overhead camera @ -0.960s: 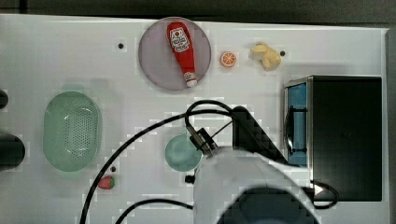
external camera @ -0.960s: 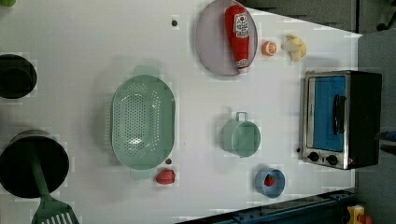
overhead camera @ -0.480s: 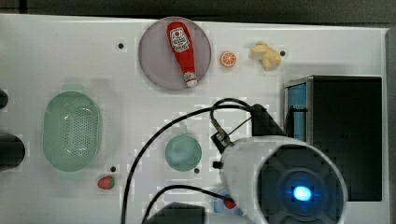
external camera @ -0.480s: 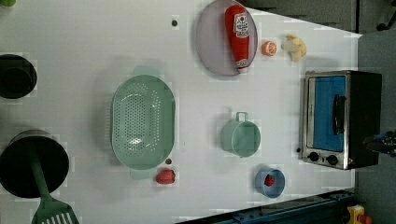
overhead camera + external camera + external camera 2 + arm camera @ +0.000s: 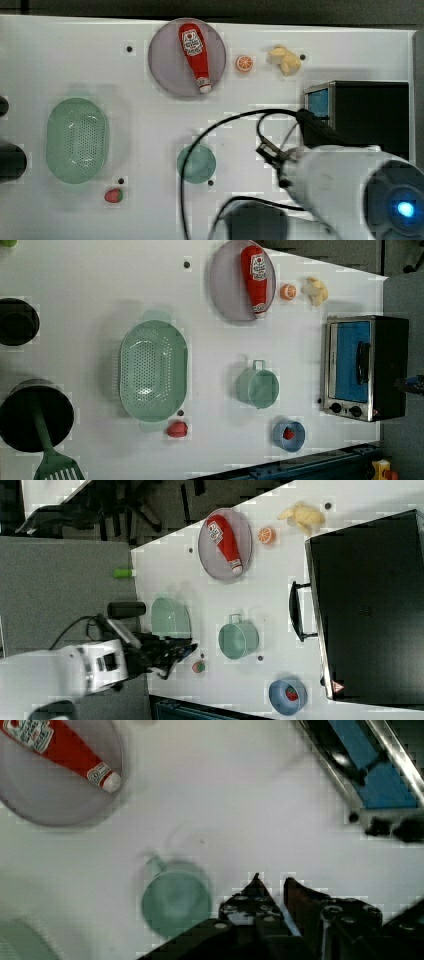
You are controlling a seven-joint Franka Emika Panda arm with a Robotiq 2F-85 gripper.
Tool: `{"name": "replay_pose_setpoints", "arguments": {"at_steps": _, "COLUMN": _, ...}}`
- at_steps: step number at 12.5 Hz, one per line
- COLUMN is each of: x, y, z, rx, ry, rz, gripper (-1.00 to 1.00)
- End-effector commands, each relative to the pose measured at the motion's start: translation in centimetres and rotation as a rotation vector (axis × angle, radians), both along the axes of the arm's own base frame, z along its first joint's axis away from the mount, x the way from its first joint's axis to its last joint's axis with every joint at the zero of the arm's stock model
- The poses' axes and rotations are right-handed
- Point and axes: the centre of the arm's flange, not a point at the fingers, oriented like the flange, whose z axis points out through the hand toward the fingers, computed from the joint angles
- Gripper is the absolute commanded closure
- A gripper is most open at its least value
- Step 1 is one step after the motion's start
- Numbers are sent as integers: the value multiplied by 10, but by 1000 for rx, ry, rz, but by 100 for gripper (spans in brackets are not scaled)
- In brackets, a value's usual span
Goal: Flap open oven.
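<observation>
1. Wrist view gives you the jaws best: the gripper (image 5: 272,885) has its jaws drawn narrow with nothing between them, hanging above bare bench (image 5: 240,800) near the green cup (image 5: 176,895).
2. Over the last second the arm (image 5: 345,185) has swung across the top view from beside the green cup toward the top view's right, and it now sits close to the oven's front.
3. Your oven (image 5: 365,367) stands at the left view's right edge of the bench. Its blue glass door (image 5: 352,360) is shut and the dark bar handle (image 5: 363,362) lies flat against it.
4. That means the approach is under way but the door is untouched. I judge you next need to bring the jaws to the bar handle and pull it out and down.
5. In the wrist view the oven's blue door (image 5: 385,780) lies well apart from the jaws, so some travel is left.
6. Around it: a small blue bowl (image 5: 289,435) with something red inside sits near the oven's knob end, and the green cup is in front of the door.
7. The door will swing down toward the cup; the gap looks enough, but watch it.
8. A plate (image 5: 235,285) with a ketchup bottle (image 5: 255,272), an orange slice (image 5: 287,291) and the colander (image 5: 152,371) are clear of your path.
</observation>
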Motion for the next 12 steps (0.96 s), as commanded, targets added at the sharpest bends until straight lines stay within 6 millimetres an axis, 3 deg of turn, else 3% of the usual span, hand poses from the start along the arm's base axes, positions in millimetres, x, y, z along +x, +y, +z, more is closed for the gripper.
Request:
{"name": "replay_pose_setpoints", "arguments": {"at_steps": 1, "x": -4, "y": -58, "z": -33, "rx": -62, "ry": -3, "rz": 283, "gripper": 65}}
{"name": "replay_pose_setpoints", "arguments": {"at_steps": 7, "x": 11, "y": -124, "z": -98, "rx": -144, "ry": -31, "rz": 514, "gripper": 65}}
{"name": "replay_pose_setpoints", "arguments": {"at_steps": 12, "x": 25, "y": -147, "z": -154, "rx": -179, "ry": -2, "rz": 559, "gripper": 65}}
